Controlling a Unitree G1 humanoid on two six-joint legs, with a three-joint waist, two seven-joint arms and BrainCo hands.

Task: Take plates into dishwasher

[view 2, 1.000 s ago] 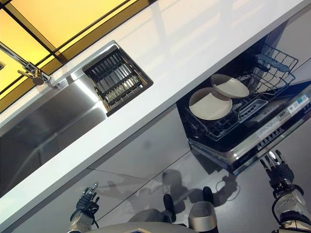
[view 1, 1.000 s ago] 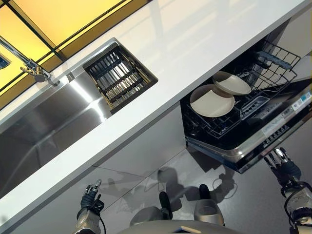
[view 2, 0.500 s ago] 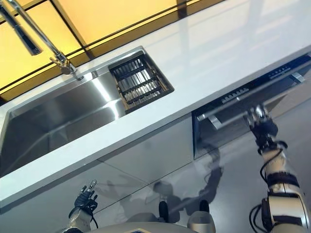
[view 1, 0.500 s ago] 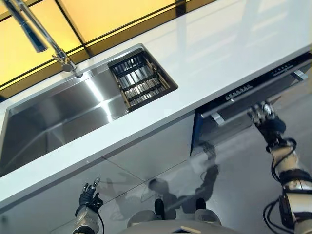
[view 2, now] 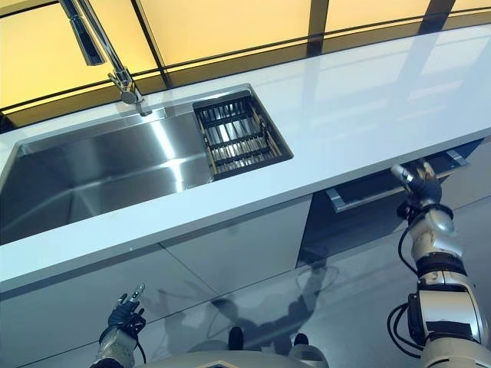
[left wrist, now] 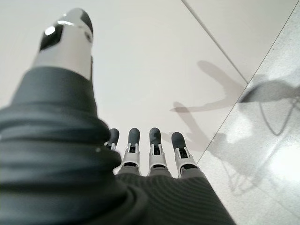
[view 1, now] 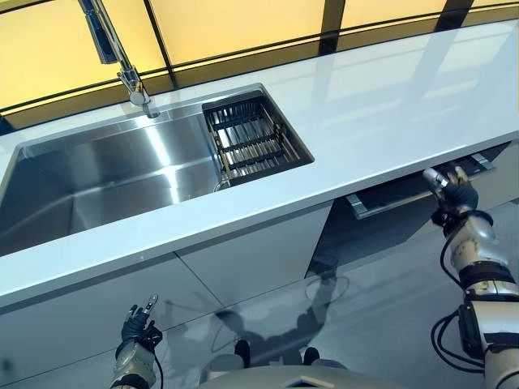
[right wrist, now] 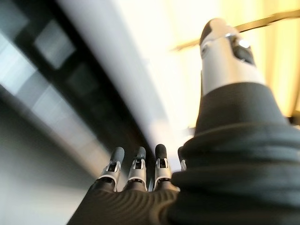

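Observation:
The dishwasher door (view 1: 388, 195) stands almost closed under the white countertop (view 1: 389, 105), with its handle bar and dark front showing. No plates are in view. My right hand (view 1: 451, 185) is raised against the door's top right edge, fingers straight; its wrist view shows straight fingers (right wrist: 137, 169) close to the dark door front. My left hand (view 1: 136, 327) hangs low at the lower left by the cabinet fronts, open and empty, its fingers (left wrist: 155, 149) straight above the floor.
A steel sink (view 1: 97, 174) is set in the countertop at the left, with a dark slatted drain basket (view 1: 253, 138) in its right end and a tall faucet (view 1: 113, 50) behind. Grey cabinet doors (view 1: 251, 259) run below the counter.
The dishwasher door has swung up from open to nearly closed, with my right hand rising along its edge. The rack and the two plates are now hidden. The camera has also shifted.

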